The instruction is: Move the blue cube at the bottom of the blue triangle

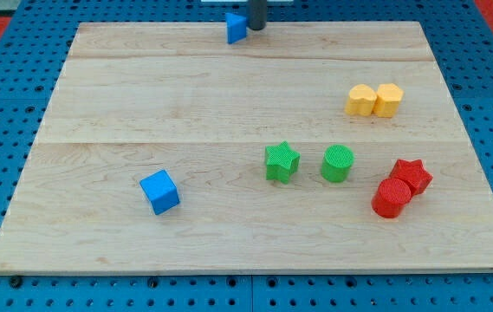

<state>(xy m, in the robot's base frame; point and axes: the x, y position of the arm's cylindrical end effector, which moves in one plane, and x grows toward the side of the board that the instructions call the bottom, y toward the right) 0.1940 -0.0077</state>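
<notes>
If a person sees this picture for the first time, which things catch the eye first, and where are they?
The blue cube stands alone at the view's lower left of the wooden board. At the top edge, my tip is right beside the blue triangle. On the right are pairs: yellow blocks, green star and green cylinder, red star and red cylinder.

Blue cube (159, 191), seemingly ribbed green cylinder (338, 163)

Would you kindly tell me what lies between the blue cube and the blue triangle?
Nothing: in the camera view, bare wood runs from the blue cube up to the blue triangle, with my tip touching the triangle's right side.
</notes>
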